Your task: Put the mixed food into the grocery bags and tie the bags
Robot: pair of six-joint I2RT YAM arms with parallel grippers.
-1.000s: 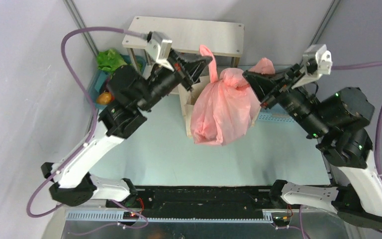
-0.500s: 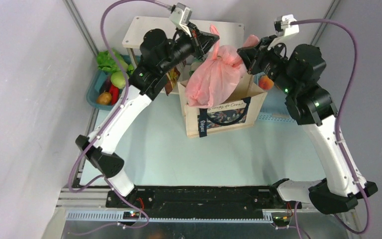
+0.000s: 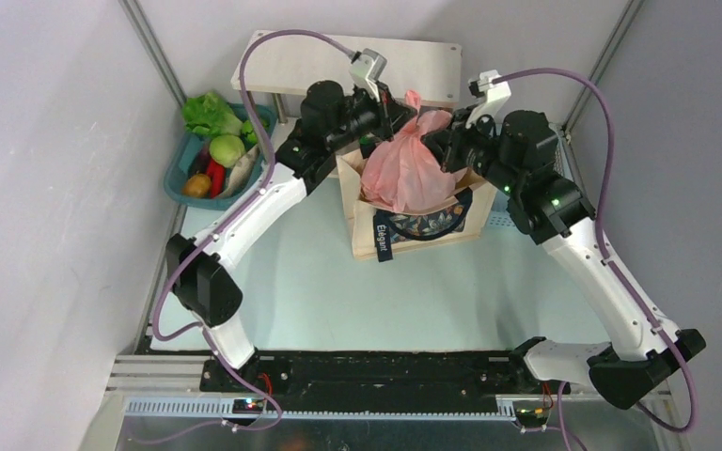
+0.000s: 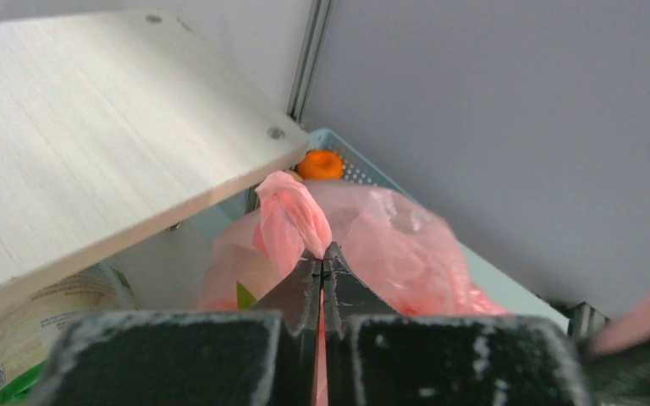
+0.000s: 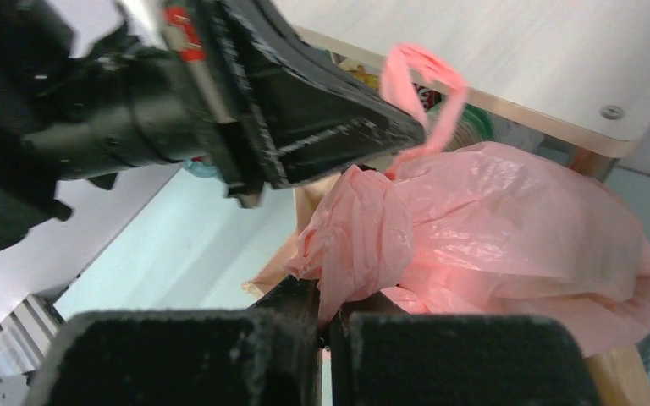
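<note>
The pink plastic bag, knotted at the top, sits in the mouth of the beige canvas tote with the dark floral panel. My left gripper is shut on the bag's left handle tail, its tips pinching the pink film. From the right, my right gripper is shut on the other bunched tail, just above its tips. The left gripper shows in the right wrist view, with a pink loop past it. Food inside the bag is hidden.
A wooden shelf stands right behind the tote, with a jar under it. A blue basket at the left holds lettuce and other vegetables. A teal basket lies behind the bag on the right.
Both arms have stretched toward the back and carried the pink bag from over the table into the tote's mouth. Both grippers stayed shut on its tails.
</note>
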